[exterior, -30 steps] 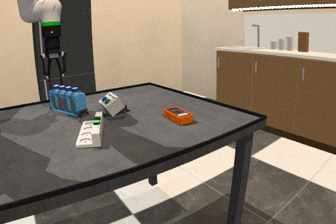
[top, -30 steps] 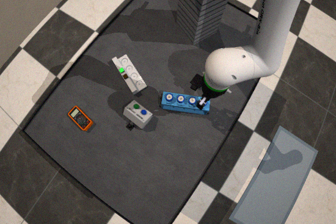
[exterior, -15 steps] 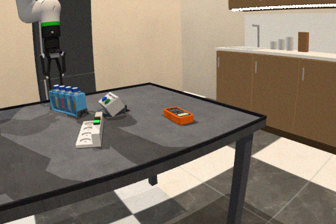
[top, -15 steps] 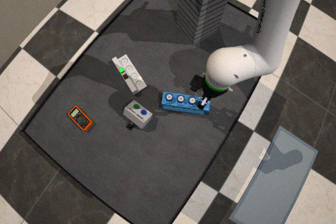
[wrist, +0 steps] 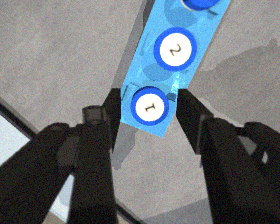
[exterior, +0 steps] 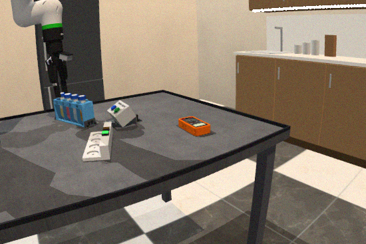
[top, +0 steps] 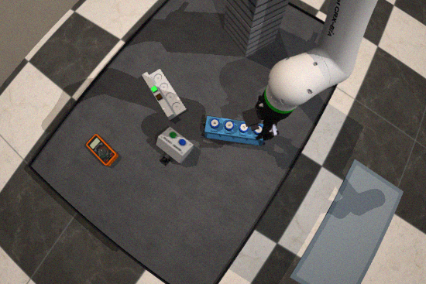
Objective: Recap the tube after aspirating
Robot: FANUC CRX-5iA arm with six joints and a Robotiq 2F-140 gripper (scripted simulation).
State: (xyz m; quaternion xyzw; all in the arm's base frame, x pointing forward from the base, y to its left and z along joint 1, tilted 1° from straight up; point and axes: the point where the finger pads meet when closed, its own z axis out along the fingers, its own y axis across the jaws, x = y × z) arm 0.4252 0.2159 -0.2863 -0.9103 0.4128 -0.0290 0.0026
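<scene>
The blue tube rack (top: 232, 130) holds four tubes, each with a blue-rimmed white cap. My gripper (top: 264, 130) hangs over the rack end at tube 1. In the wrist view its fingers stand on either side of cap 1 (wrist: 149, 105) with a gap on each side, open and holding nothing; cap 2 (wrist: 175, 49) sits behind it. From the side the fingertips (exterior: 60, 88) are just above the caps. The white cap tray (top: 164, 94) has empty nests and its green lamp (top: 154, 89) is lit. The key housing (top: 175, 144) shows the blue key (top: 182, 142) and the green key (top: 173, 134).
An orange multimeter (top: 101, 149) lies at the table's far side from the rack. The arm's ribbed grey pedestal (top: 260, 5) stands at the table's edge behind the rack. The tray (exterior: 98, 145) and the key housing (exterior: 121, 113) lie close to the rack (exterior: 74, 112).
</scene>
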